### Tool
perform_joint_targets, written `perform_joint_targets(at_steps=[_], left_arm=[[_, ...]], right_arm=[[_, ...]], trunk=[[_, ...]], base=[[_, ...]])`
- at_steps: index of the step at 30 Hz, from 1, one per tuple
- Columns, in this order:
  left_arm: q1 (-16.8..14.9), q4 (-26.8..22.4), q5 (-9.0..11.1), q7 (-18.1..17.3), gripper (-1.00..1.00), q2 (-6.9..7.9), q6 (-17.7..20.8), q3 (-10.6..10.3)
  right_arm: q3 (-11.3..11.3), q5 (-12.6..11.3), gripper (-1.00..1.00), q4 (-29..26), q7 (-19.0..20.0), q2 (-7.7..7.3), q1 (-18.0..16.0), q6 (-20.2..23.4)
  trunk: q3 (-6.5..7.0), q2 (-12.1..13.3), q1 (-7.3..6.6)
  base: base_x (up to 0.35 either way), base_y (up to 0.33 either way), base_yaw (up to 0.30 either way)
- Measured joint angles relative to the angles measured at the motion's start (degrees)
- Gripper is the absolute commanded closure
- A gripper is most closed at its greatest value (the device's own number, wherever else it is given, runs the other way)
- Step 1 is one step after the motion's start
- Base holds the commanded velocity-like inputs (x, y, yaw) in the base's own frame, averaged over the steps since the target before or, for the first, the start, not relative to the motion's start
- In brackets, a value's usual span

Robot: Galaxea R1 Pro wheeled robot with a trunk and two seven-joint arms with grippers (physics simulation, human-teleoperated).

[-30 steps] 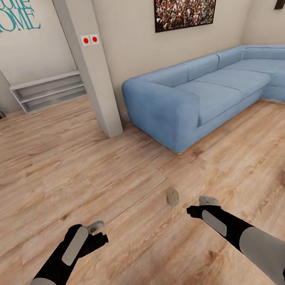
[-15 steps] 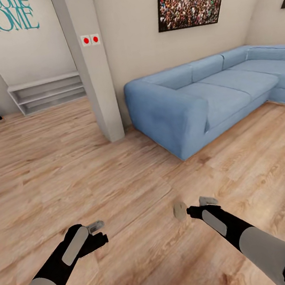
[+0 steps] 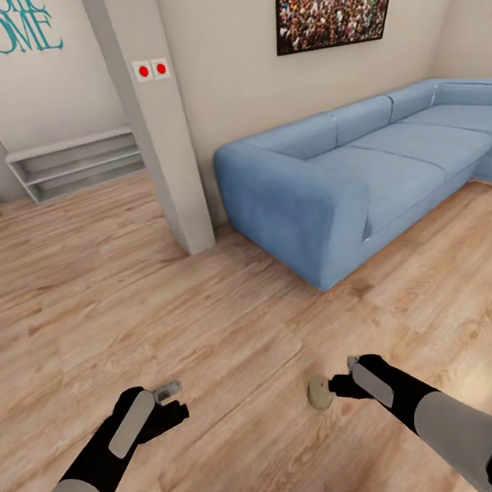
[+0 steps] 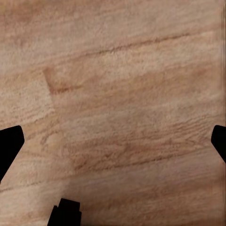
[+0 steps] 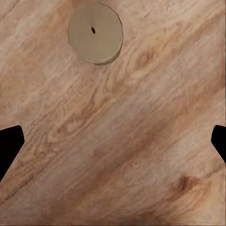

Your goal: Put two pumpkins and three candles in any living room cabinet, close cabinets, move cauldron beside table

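Note:
One candle, a short beige cylinder with a dark wick hole, stands on the wooden floor. In the right wrist view the candle is seen from above, off to one side of the finger line. My right gripper hangs open just right of it, not touching; its dark fingertips sit wide apart. My left gripper is open over bare floor, with nothing between its fingertips. The pumpkins, the cabinet, the cauldron and the table are out of view.
A blue corner sofa fills the right half of the room. A grey pillar stands ahead, with a low grey shelf by the far wall to its left. Wooden floor lies between me and them.
The whole view has shifted as the camera moved, and the candle now lies closer, right beside my right gripper. The right hand has dropped slightly. The left arm holds the same pose.

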Motion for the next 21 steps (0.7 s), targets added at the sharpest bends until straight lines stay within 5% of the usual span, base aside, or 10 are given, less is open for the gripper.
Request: perform_joint_targets(at_steps=[7,14,21], left_arm=[[0.0,-2.7,0.0,0.1,-1.00,0.05,0.3,0.1],[0.0,-9.2,-0.2,0.2,-1.00,0.28,0.8,-0.6],[0.0,-10.0,0.1,0.6,-1.00,1.15,0.9,-0.3]], right_arm=[[0.1,0.1,-1.00,6.0,0.1,0.08,-2.6,5.6],[0.1,0.1,-1.00,6.2,0.1,0.04,-3.3,6.1],[0.1,0.1,-1.00,6.2,0.3,0.06,-3.3,6.1]], trunk=[[0.00,0.0,0.00],[0.00,0.0,0.01],[0.00,0.0,0.03]], base=[[0.324,0.000,0.000],[0.230,0.000,0.000],[0.038,0.000,0.000]])
